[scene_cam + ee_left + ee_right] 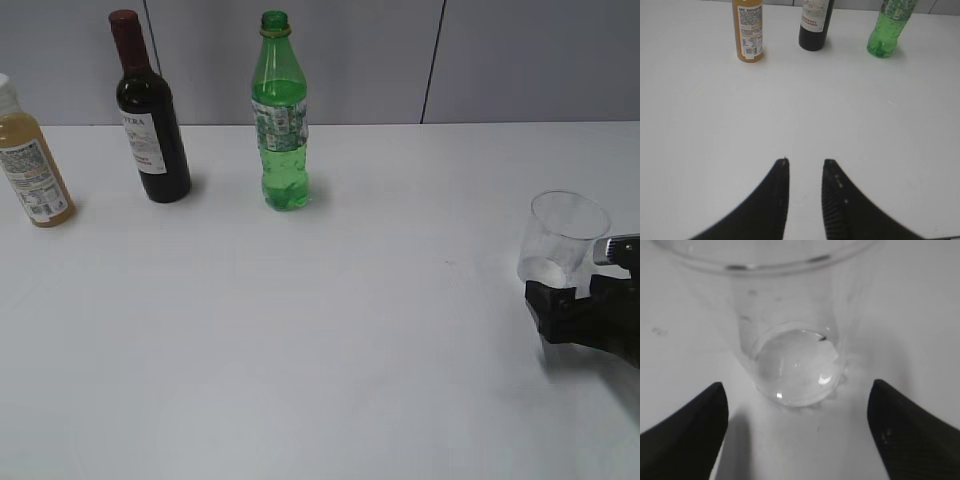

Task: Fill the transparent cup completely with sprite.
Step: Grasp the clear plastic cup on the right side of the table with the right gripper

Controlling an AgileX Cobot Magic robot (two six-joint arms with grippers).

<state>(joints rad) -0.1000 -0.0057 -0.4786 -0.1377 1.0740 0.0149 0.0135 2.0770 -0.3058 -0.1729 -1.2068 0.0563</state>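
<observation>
Jaws: right gripper (796, 432) spread wide, nothing held, fingers either side of the transparent cup (563, 240) base w/o contact; left gripper (805, 172) narrow gap, empty. Cup stands upright at table (330, 350) right edge, looks empty. Sprite bottle (279, 115) upright at rear centre, cap on, well apart from cup. Step: secure cup. Advance until base sits between fingers, close gently; thin wall likely deforms.

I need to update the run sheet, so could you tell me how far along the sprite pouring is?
Nothing looks done: the transparent cup stands empty on the table. In hand: the right pincer is open, its tips either side of the cup's base, not gripping. Left: the sprite bottle stands capped and untouched, and the left pincer is narrowly open on nothing, far from it.
</observation>
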